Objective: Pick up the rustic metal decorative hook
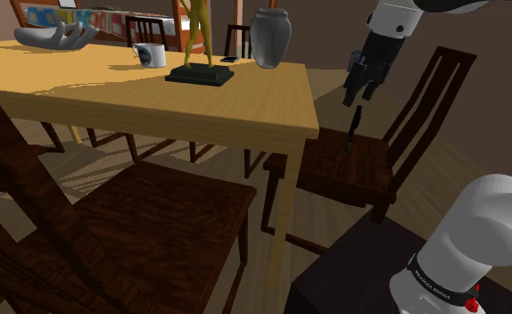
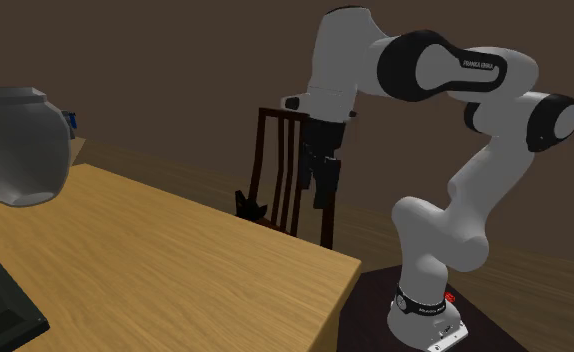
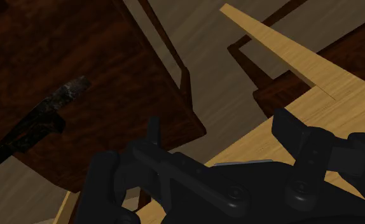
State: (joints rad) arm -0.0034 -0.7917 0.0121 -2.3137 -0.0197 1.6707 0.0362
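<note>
Hook (image 3: pixel 40 122) on the chair seat (image 3: pixel 111 51) looks stiff, rough, probably light — best pinched across its straight shank; tool (image 1: pixel 359 96) hangs above, fingers spread, empty.

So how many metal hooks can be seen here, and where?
1. The hook lies on the seat of the dark chair beside the table corner, below the gripper. Furniture may hide others.
</note>
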